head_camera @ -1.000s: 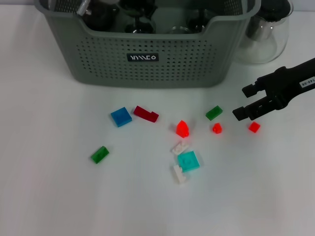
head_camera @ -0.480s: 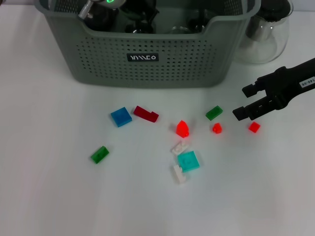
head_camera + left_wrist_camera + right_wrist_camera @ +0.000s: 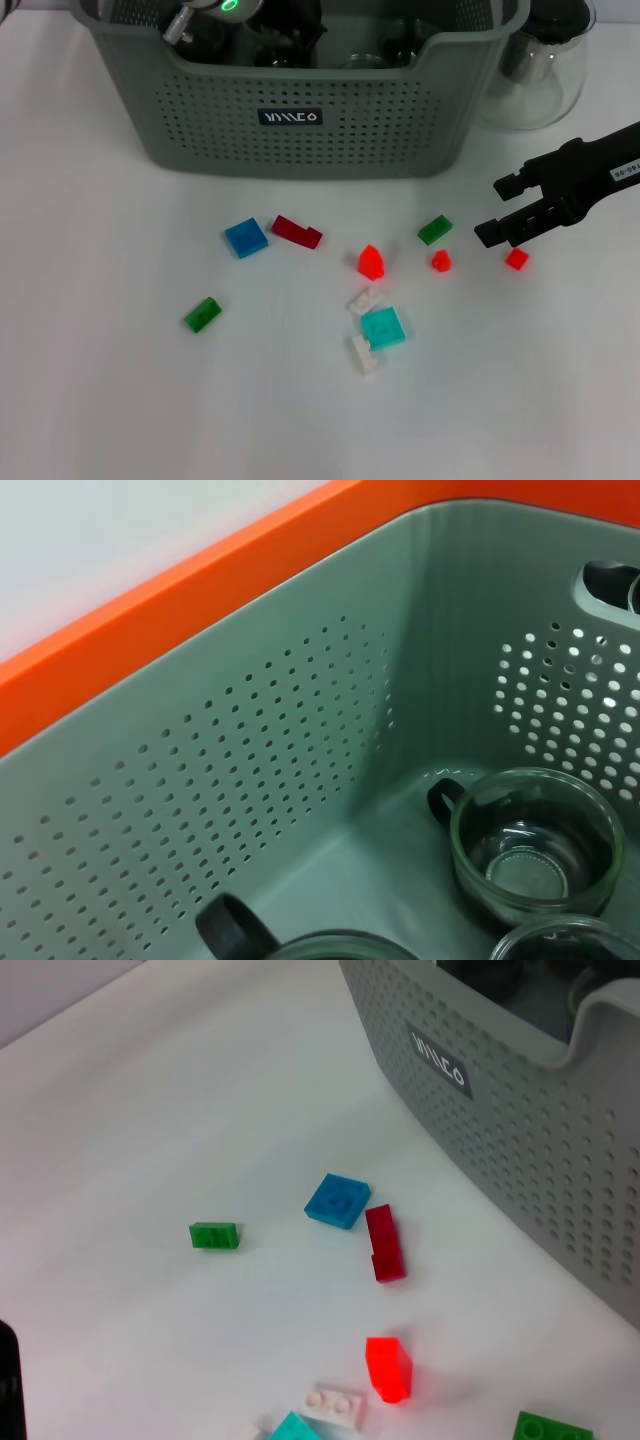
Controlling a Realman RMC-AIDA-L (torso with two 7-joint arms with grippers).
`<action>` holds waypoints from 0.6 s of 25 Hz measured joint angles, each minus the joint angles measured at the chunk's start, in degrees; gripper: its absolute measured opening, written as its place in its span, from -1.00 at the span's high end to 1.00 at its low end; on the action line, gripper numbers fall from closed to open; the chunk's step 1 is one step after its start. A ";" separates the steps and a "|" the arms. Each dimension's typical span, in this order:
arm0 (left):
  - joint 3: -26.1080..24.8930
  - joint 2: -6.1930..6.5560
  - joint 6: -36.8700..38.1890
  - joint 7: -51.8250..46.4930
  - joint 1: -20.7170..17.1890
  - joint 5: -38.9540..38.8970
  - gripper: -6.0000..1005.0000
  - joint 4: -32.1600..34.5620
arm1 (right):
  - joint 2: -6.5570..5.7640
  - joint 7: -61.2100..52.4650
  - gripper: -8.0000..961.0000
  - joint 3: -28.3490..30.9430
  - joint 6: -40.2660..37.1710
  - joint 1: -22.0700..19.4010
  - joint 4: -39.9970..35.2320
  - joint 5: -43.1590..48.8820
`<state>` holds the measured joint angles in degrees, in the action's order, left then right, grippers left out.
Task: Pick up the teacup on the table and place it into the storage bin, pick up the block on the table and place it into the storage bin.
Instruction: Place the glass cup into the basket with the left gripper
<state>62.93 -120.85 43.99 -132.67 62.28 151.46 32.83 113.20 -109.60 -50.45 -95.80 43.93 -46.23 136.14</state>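
Grey-green perforated storage bin (image 3: 300, 110) stands at the table's far edge, glass teacups (image 3: 535, 845) inside. Left gripper (image 3: 205, 12) reaches into its middle, fingers unseen. Coloured blocks (image 3: 246, 238) lie scattered in front. Right gripper (image 3: 497, 210) hovers open and empty beside a red block (image 3: 516, 259).

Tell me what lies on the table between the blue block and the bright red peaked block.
In the head view, one dark red block lies between the blue block and the bright red peaked block, close beside the blue one. The right wrist view shows the same.
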 joint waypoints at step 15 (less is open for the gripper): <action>-0.03 -0.01 3.44 -0.24 -2.93 -0.02 0.20 6.62 | -0.04 0.11 -0.93 0.00 0.00 -0.16 -0.01 0.00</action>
<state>62.89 -120.86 47.43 -132.91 59.35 151.44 39.45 113.17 -109.49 -50.45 -95.80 43.77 -46.24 136.14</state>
